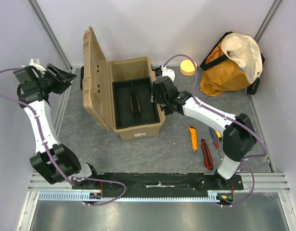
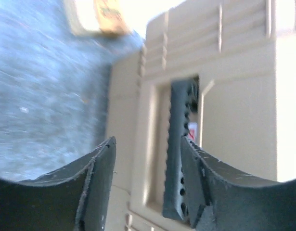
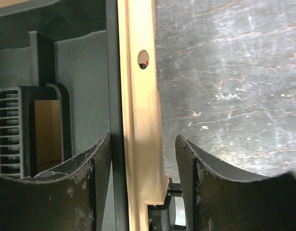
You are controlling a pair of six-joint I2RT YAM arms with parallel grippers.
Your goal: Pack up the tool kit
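The tool kit (image 1: 140, 129) stands open mid-table, its tan lid (image 1: 95, 82) upright on the left. A black tray (image 1: 133, 103) sits inside. My left gripper (image 1: 68, 77) is behind the lid's outer face. In the left wrist view it (image 2: 148, 142) is open, and the lid's black handle (image 2: 179, 125) lies close against the right finger, apart from the left one. My right gripper (image 1: 157, 94) is at the box's right wall. In the right wrist view it (image 3: 144, 139) is open astride the tan rim (image 3: 138, 110), with a gap on the right only, the left finger against the black tray's edge.
An orange-yellow cloth bag (image 1: 229, 67) sits at the back right, with a yellow round object (image 1: 187, 67) beside it. A yellow utility knife (image 1: 192, 138), a red-black tool (image 1: 206, 154) and screwdrivers (image 1: 215, 136) lie right of the box. Walls close in on both sides.
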